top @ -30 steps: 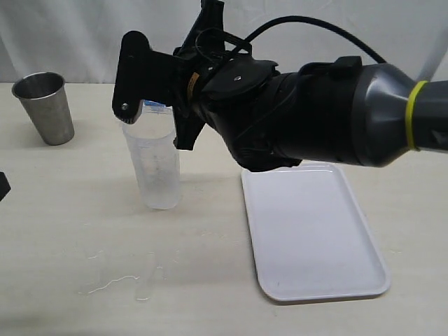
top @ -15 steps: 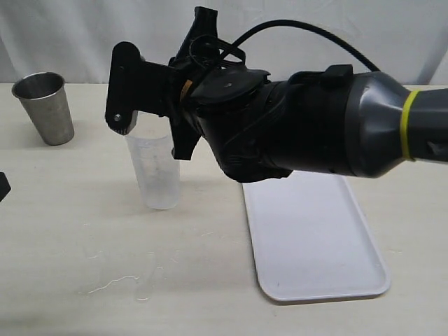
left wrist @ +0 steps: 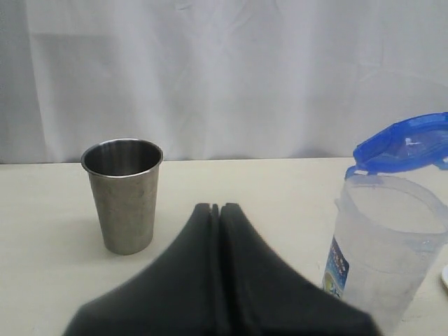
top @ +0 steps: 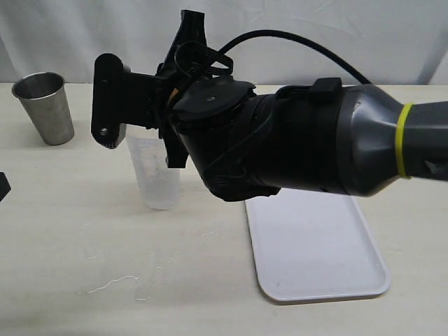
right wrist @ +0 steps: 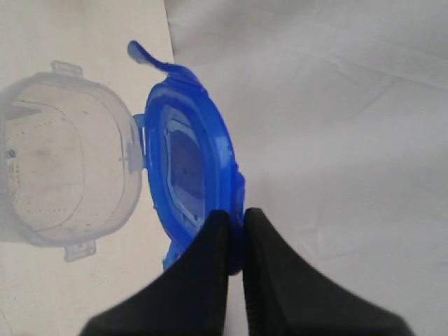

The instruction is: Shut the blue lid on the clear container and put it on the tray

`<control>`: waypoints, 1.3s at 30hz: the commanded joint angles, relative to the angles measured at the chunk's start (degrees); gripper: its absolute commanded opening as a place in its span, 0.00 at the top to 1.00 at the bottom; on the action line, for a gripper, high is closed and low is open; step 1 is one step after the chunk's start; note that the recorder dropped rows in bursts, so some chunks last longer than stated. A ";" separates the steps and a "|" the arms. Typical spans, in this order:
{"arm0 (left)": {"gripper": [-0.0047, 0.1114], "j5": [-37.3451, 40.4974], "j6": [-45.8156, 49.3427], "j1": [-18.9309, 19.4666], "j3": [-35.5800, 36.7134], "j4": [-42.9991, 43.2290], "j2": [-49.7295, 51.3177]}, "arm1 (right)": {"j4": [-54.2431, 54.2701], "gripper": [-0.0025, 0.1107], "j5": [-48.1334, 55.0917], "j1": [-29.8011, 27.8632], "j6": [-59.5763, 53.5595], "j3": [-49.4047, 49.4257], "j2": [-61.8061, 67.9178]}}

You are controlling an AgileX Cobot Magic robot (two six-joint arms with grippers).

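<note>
Swung leftward since a second ago, right gripper [right wrist: 236, 213] pinching small blue rounded-square plastic lid [right wrist: 183, 150] by its rim, tilted beside the mouth of tall clear plastic container [top: 157, 182] on the table's left half. Level, centre, then press squarely down. Leave left gripper [left wrist: 215, 208] closed, empty.

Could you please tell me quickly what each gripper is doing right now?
Left gripper: closed, holding nothing.
Right gripper: closed on the blue lid, at its edge.

Blue lid [right wrist: 189, 161], translucent container [left wrist: 381, 252] — white tray [top: 315, 245], dull silver cup [left wrist: 124, 203].
</note>
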 commanded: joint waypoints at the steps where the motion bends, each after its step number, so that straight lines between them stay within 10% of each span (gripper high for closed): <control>1: 0.96 -0.18 -0.62 -0.14 0.24 0.30 -0.20 | 0.65 0.94 3.50 0.60 -0.62 0.19 -0.82; 39: 0.96 0.65 -0.62 -0.14 0.24 0.30 -0.20 | 16.99 0.94 0.21 3.25 -8.99 0.19 -0.82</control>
